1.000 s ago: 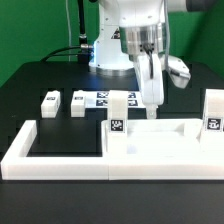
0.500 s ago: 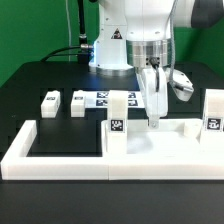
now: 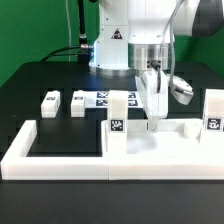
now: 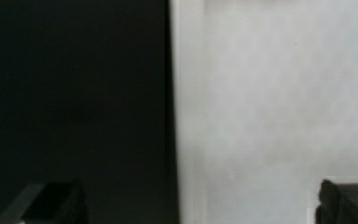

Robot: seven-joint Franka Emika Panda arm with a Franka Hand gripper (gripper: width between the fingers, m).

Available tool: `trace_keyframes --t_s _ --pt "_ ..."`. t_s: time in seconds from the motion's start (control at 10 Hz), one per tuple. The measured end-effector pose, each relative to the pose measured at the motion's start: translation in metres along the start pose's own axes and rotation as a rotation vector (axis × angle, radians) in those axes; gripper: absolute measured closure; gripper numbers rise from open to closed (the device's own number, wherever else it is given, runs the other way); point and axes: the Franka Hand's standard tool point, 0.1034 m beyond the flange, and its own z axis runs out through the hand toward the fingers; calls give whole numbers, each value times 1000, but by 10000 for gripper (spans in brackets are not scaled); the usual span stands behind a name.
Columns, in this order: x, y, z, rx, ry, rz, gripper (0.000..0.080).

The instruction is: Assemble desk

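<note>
The desk's white tabletop [image 3: 165,142] lies flat at the exterior view's right, inside the border frame. Two tagged legs stand upright on it, one [image 3: 117,115] at its near-left corner and another [image 3: 213,112] at the far right. Two more legs [image 3: 49,101] [image 3: 79,102] lie loose on the black table behind. My gripper [image 3: 152,119] points straight down, just over the tabletop's back part, right of the first leg. In the wrist view my gripper [image 4: 197,205] is open and holds nothing. The tabletop [image 4: 274,100] fills one half there, with its straight edge running between the dark fingertips [image 4: 348,203].
The long white U-shaped border frame [image 3: 55,165] runs along the front and up the exterior view's left. The marker board [image 3: 103,98] lies behind the standing leg, in front of the arm's base. Black table [image 3: 65,135] shows inside the frame.
My gripper has come down closer to the tabletop. Its jaws stayed open. No part moved.
</note>
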Motion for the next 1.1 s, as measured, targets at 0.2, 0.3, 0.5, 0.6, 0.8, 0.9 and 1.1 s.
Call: trace_keyframes --t_s 0.2,0.3,0.5,0.6,0.8,0.9,1.1 --pt "0 0 0 0 0 0 244" --pt "0 0 0 0 0 0 244" --pt "0 0 0 0 0 0 561" --pt "0 0 0 -1 0 0 561" --pt "0 1 0 -2 0 0 748" --pt "0 1 0 -2 0 0 748" --pt "0 1 0 -2 0 0 748"
